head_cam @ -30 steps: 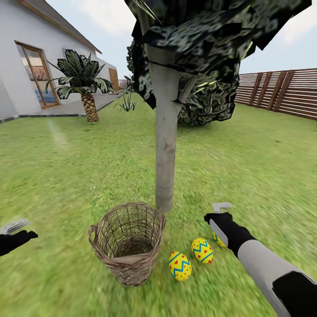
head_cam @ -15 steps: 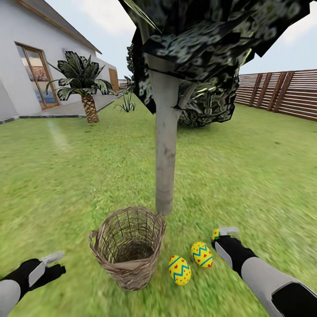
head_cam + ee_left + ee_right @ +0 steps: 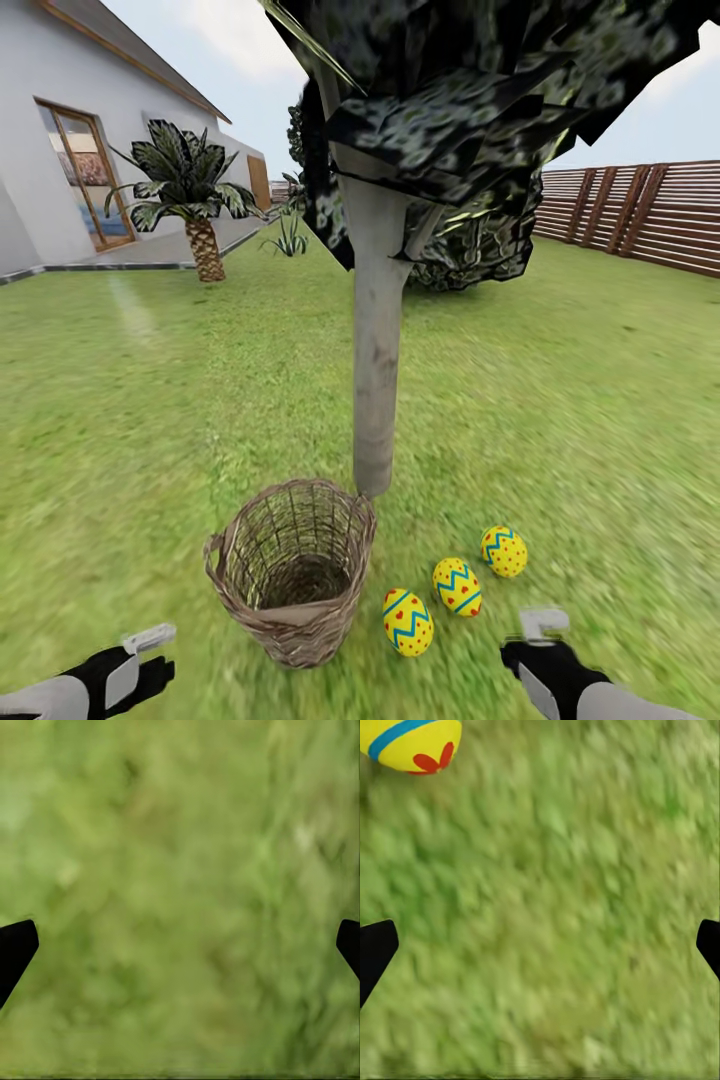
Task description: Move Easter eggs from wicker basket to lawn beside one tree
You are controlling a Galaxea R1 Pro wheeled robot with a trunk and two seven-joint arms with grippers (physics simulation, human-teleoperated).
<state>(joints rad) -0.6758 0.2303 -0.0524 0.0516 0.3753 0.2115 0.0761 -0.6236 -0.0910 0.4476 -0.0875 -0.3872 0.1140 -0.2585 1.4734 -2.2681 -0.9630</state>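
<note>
Lawn [image 3: 150, 400], lower frame, right of centre: three eggs [image 3: 459, 586] lay beside tree [image 3: 378, 380]; basket [image 3: 292, 568] looked empty. Task apparently done; both tools gaped, holding nothing.

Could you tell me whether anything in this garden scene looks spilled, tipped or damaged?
Nothing stands out: the brown wicker basket stands upright, and three yellow zigzag eggs lie whole on the green lawn near the grey tree trunk.

3 eggs [image 3: 458, 586] on lawn [image 3: 600, 400] beside tree [image 3: 378, 400].
</note>
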